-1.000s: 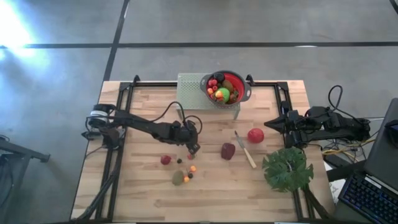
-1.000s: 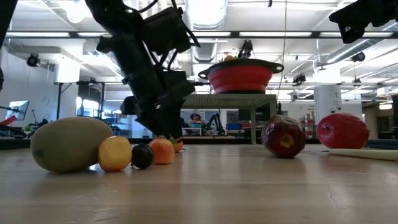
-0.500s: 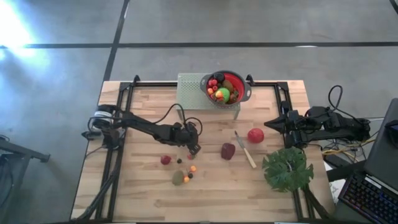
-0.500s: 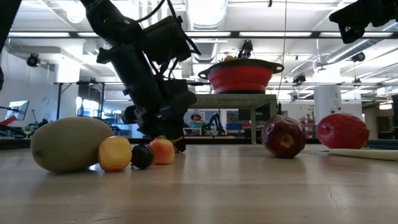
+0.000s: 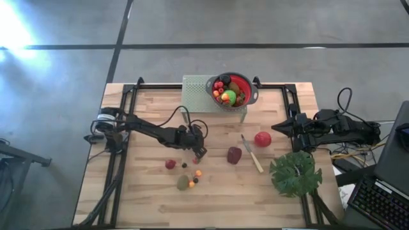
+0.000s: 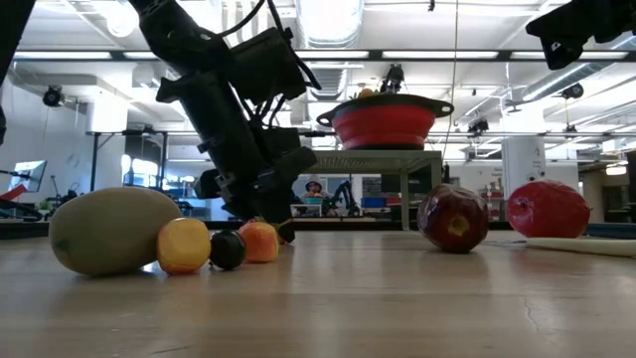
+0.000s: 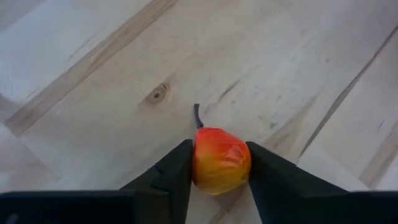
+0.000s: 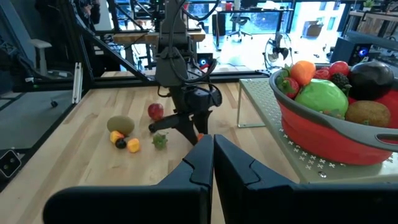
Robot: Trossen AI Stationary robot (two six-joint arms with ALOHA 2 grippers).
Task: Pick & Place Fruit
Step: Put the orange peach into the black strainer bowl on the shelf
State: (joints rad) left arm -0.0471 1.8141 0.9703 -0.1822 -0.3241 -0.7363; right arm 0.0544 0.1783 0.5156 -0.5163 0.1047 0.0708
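A small red-and-orange fruit (image 7: 221, 160) with a dark stem lay on the wooden surface (image 5: 147, 191), and the left pincer (image 7: 219, 171) had a finger pressed against each side of it, grasping it. From overhead this fruit was almost wholly hidden under the pincer (image 5: 199, 153); in the low view only a sliver showed behind the arm.

Just beside it lay a loose group: a brown kiwi (image 5: 183, 183), two orange pieces (image 5: 198, 172), a dark berry (image 6: 227, 249) and a small red fruit (image 5: 170, 164). Farther along the surface were a dark maroon fruit (image 5: 234, 155), a red apple (image 5: 262, 138) and, between them, a slim knife (image 5: 252, 155). A green leaf (image 5: 294, 174) lay at the surface's edge.

A red colander (image 5: 233, 91) on a perforated stand (image 5: 195, 94) held more fruit, among them a green apple (image 8: 321, 98); its lower contents were hidden by the rim.

The right pincer (image 8: 212, 163) waited at the surface's right side, clenched with nothing in it. No writing could be read anywhere.
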